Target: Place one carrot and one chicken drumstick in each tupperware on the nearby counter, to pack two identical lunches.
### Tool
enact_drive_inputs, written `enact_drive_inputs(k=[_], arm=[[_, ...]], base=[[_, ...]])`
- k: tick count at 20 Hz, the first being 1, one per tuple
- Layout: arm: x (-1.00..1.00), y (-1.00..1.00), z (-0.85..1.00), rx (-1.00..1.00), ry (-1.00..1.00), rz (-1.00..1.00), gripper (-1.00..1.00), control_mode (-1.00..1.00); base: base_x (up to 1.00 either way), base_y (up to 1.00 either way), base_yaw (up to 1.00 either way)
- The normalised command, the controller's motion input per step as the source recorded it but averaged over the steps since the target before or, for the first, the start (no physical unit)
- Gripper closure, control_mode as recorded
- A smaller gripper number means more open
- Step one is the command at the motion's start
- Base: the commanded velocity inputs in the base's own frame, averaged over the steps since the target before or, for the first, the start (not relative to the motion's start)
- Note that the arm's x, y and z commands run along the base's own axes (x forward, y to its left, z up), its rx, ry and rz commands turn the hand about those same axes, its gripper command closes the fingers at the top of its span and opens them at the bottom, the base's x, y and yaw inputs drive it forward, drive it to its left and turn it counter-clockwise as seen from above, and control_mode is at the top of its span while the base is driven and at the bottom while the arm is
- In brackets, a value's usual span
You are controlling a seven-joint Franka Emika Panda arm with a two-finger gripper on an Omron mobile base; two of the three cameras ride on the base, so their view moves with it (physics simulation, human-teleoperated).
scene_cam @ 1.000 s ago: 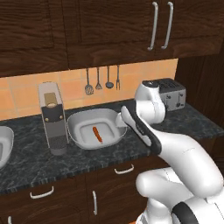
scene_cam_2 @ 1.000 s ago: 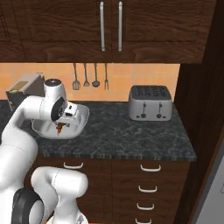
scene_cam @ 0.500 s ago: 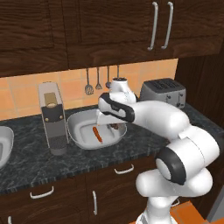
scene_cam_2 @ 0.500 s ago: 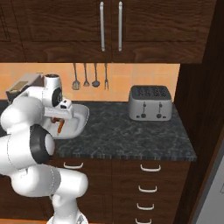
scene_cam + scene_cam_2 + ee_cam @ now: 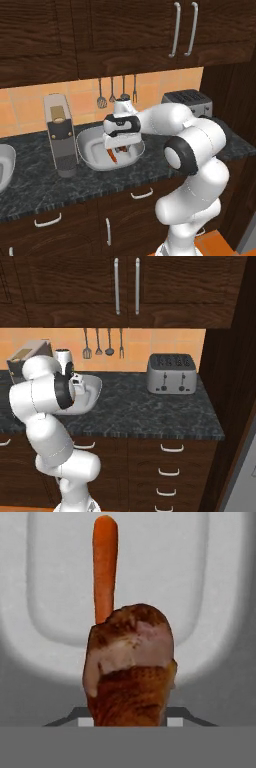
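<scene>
Left base view shows the white arm [image 5: 190, 140] reaching out over the tupperware [image 5: 90, 147] on the desk [image 5: 35, 180], where its hand was over the right part a second ago; half a second ago it was already inside the rim. That tupperware sits between the tall grey appliance [image 5: 60, 135] and the toaster, with a second tupperware [image 5: 6, 165] at the far edge of the desk beyond the appliance. The tool [image 5: 119, 149] now hangs just above the tupperware's hollow, partly closed on the chicken drumstick [image 5: 131, 667], which the hand view shows clamped between the finger tips. Below it, a carrot [image 5: 105, 567] lies on the tupperware's floor. I judge this lunch is one release from complete, the drumstick being already over the right container.
</scene>
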Motion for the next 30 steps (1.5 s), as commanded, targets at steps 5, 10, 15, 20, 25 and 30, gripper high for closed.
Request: enact_drive_inputs(k=[5, 10, 15, 20, 25, 30], arm=[[0.54, 0.0, -0.27, 0.0, -0.09, 0.07, 1.0, -1.0], [0.15, 0.11, -0.44, 0.0, 0.04, 0.02, 1.0, -1.0], [0.01, 0.14, -0.57, 0.0, 0.04, 0.01, 1.0, -1.0], [0.15, 0.0, 0.18, 0.0, 0.0, 0.01, 1.0, -1.0], [0.07, 0.02, 0.33, 0.0, 0.03, 0.02, -1.0, -1.0], [-0.01, 0.0, 0.18, -0.01, 0.0, 0.0, -1.0, -1.0]], base=[[0.0, 0.0, 0.0], [0.0, 0.0, 0.0], [0.0, 0.0, 0.0], [0.0, 0.0, 0.0], [0.0, 0.0, 0.0], [0.0, 0.0, 0.0]])
